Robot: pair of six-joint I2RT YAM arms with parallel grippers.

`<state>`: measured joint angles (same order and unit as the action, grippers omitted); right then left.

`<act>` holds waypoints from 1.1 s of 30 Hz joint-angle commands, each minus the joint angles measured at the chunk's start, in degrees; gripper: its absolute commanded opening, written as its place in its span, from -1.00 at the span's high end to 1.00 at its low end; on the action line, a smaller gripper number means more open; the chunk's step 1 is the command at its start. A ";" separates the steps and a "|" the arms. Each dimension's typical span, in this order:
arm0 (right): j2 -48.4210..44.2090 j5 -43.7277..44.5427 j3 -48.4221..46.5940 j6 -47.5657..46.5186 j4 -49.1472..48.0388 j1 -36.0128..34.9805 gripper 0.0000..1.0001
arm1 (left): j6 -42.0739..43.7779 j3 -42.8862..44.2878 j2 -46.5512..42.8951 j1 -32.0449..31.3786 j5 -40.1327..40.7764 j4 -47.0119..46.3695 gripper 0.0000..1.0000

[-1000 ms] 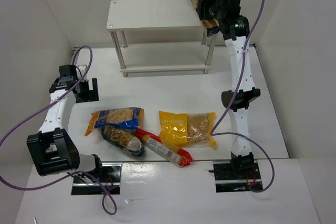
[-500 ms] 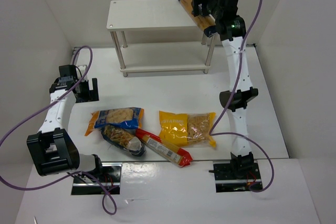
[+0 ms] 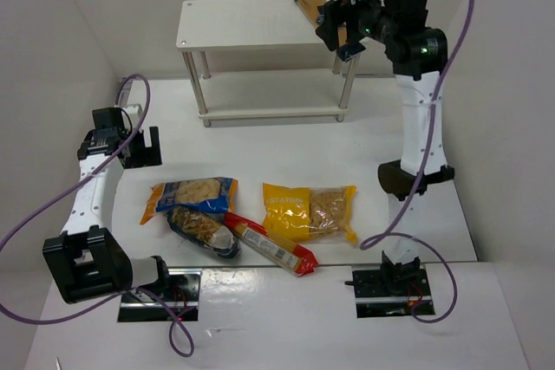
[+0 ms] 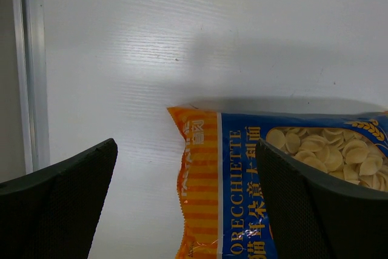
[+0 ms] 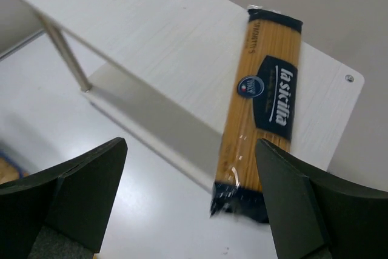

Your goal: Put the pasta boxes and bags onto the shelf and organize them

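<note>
The long orange-tan spaghetti pack (image 3: 310, 4) (image 5: 264, 107) with a dark label lies on the right end of the white shelf (image 3: 243, 23) (image 5: 139, 28), its near dark end overhanging the front edge. My right gripper (image 3: 335, 27) (image 5: 189, 144) hovers above it, open and holding nothing. On the table lie the blue-orange bag (image 3: 191, 192) (image 4: 242, 174), the clear dark-blue bag (image 3: 204, 230), the long red-yellow pack (image 3: 270, 244) and the yellow windowed bag (image 3: 308, 211). My left gripper (image 3: 147, 146) (image 4: 185, 144) stands open above the blue-orange bag's orange end, apart from it.
White walls close the table in on the left, back and right. The shelf's lower board (image 3: 269, 114) sits between four posts. A purple cable (image 3: 130, 97) loops near the left arm by the left wall.
My right gripper has opened and let go of the spaghetti pack, which now rests on the shelf top. The right arm has drawn back to the right. The left arm has barely moved.
</note>
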<state>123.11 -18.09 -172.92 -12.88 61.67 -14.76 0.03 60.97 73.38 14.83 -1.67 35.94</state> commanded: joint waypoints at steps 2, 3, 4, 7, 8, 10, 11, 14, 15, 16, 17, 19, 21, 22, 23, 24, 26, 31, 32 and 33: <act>-11.28 -6.25 7.74 -1.44 6.35 -0.35 -0.88 | 0.32 -0.41 -1.93 0.29 -0.88 -0.70 -1.00; -12.70 -6.87 9.69 -1.44 7.66 -0.35 -0.88 | 0.32 -0.41 -1.93 0.29 -0.88 -0.70 -1.00; -14.11 -8.53 11.88 -1.44 8.20 -0.35 -0.88 | 0.32 -0.41 -2.45 0.29 -0.88 -0.70 -1.00; -25.68 -10.04 32.48 0.30 0.08 -0.35 -0.88 | 0.32 -0.41 -3.15 0.29 -1.49 -0.17 -1.00; -31.56 -8.21 54.49 2.32 -7.63 -0.35 -0.95 | 0.32 -0.41 -3.16 0.29 -1.49 -0.17 -1.00; -48.97 -4.43 72.82 4.27 -27.79 -0.88 -0.98 | 0.32 -0.41 -3.69 0.29 -1.49 -0.17 -1.00; -52.32 -1.89 83.17 4.27 -30.01 -1.40 -0.98 | 0.32 -0.41 -3.69 0.29 -1.49 -0.17 -1.00; -59.11 0.41 96.24 4.27 -30.64 1.21 -0.98 | 0.32 -0.41 -3.08 0.29 -1.49 -0.17 -1.00; -60.69 2.07 99.76 4.27 -31.51 1.93 -0.98 | 0.32 -0.41 -2.46 0.29 -1.49 -0.17 -1.00; -63.40 4.09 106.23 3.66 -33.00 2.54 -0.98 | 0.32 -0.41 -1.93 0.29 -0.97 -0.17 -1.00; -64.30 8.81 108.91 3.66 -33.02 2.55 -0.98 | 0.32 0.20 -1.32 0.29 -0.44 -0.17 -1.00; -65.54 13.67 115.49 4.27 -34.68 2.55 -0.98 | -0.21 0.20 -0.62 0.29 0.17 -0.17 -1.00; -65.54 19.89 117.72 4.27 -34.69 3.07 -0.98 | -0.21 0.20 -0.08 0.29 0.18 -0.17 -1.00; -64.50 21.85 117.73 5.84 -33.56 3.07 -0.98 | -0.21 0.20 -0.08 0.29 0.18 -0.17 -1.00; -63.79 23.95 117.20 6.38 -33.54 3.07 -0.98 | -0.21 0.20 -0.08 0.29 0.18 -0.17 -1.00; -63.26 27.11 117.20 6.38 -33.02 3.07 -0.98 | -0.21 0.20 -0.08 0.29 0.70 -0.17 -1.00; -61.68 29.85 118.78 7.52 -33.54 3.07 -0.98 | -0.21 0.20 -0.08 0.29 0.71 -0.17 -1.00; -59.30 34.08 118.78 8.31 -33.02 3.07 -0.98 | -0.21 0.20 -0.08 0.29 0.71 -0.17 -1.00; -59.30 34.08 118.78 8.31 -33.54 3.07 -0.98 | -0.21 0.20 -0.08 0.29 0.71 -0.17 -1.00; -59.30 34.08 118.78 8.31 -33.54 3.07 -0.98 | -0.21 0.20 -0.08 0.29 0.71 -0.17 -1.00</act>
<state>63.90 12.03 -54.08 -5.89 32.05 -11.94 -0.12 60.80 73.32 14.83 -1.21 36.03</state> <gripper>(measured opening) 0.991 1.001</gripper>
